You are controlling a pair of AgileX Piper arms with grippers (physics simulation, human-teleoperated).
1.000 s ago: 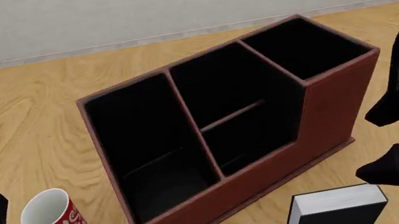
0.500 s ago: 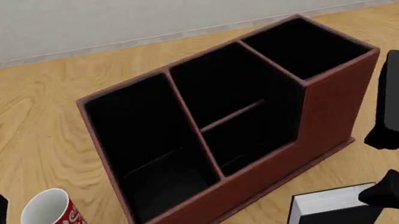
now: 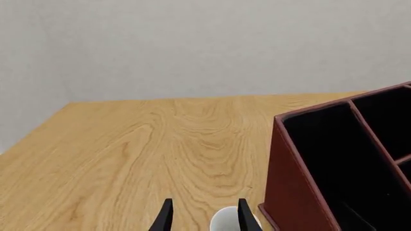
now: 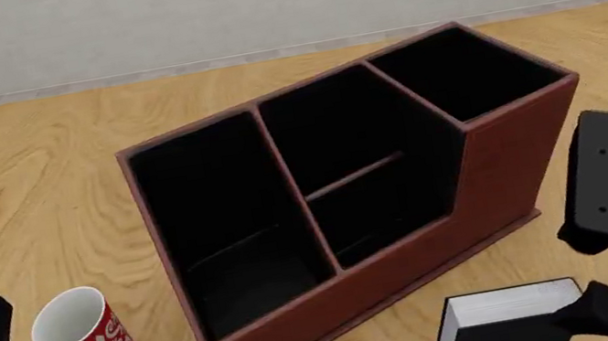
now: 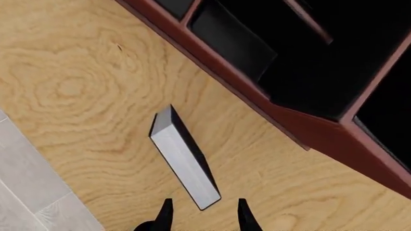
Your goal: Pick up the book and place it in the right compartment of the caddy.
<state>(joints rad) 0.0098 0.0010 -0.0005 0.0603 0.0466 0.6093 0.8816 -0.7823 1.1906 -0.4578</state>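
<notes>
The left gripper (image 3: pixel 202 216) shows as two dark fingertips at the bottom centre of the frame, its jaws parted with a gap between them; a white rounded mug rim (image 3: pixel 230 219) sits at the bottom edge, partly behind one fingertip; the wood-grain counter (image 3: pixel 147 154) fills the lower left and middle; the caddy (image 3: pixel 292 192) enters from the right, a reddish-brown wall nearest, black-lined sections behind it split by thin dividers, running off the right edge; a plain pale grey wall (image 3: pixel 205 48) covers the upper half of the frame.
</notes>
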